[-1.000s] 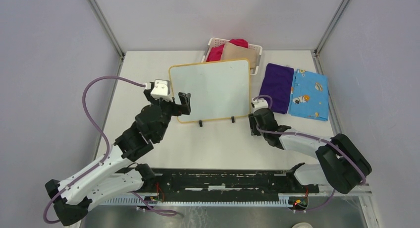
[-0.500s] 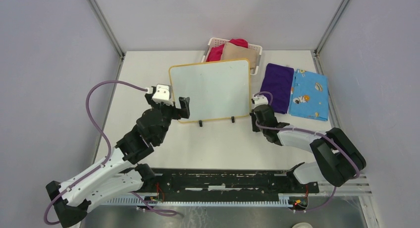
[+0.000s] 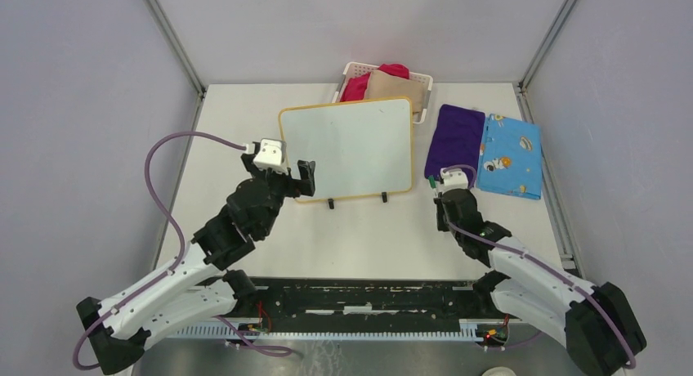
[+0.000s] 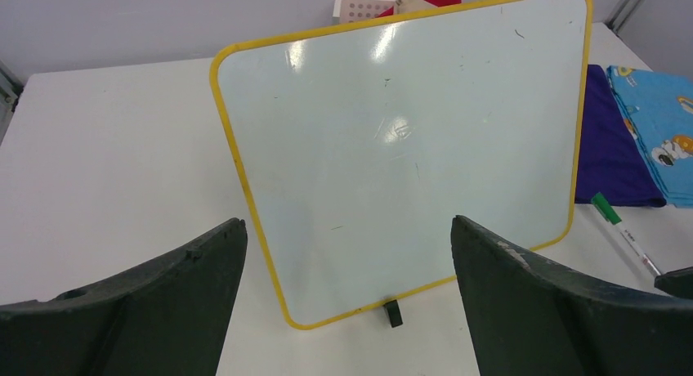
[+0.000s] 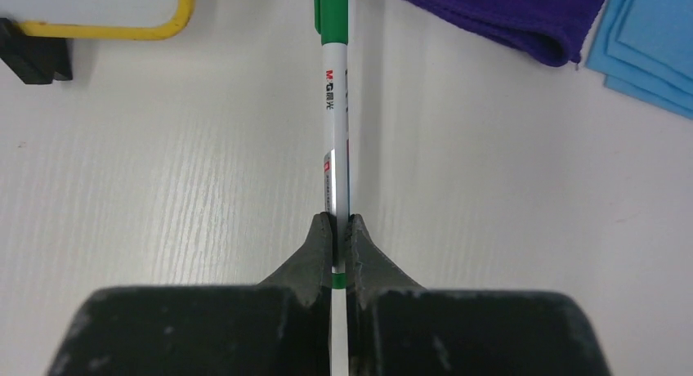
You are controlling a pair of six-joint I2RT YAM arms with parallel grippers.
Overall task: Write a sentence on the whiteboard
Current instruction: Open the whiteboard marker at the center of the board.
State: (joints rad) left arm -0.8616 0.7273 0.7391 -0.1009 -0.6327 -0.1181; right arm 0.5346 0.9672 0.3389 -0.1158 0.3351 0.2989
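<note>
We see the rectangular white whiteboard with a thin yellow frame (image 3: 347, 147) standing on the pale table (image 3: 368, 237), directly ahead of our left end effector (image 4: 347, 222), whose jaws gape wide, holding nothing. Our right end effector (image 5: 338, 225), just right of the board's lower corner, pinches a white, green-capped marker (image 5: 333, 106).

Bright, even light falls from overhead, leaving only soft, faint shadows on the white table (image 3: 368, 229). In the left wrist view the whiteboard (image 4: 409, 163) carries pale glare patches near its top edge and middle, while the dark fingers (image 4: 155, 311) at the bottom sit underexposed and featureless. The right wrist view is sharp on the pen (image 5: 333, 131) and the tabletop grain.
</note>
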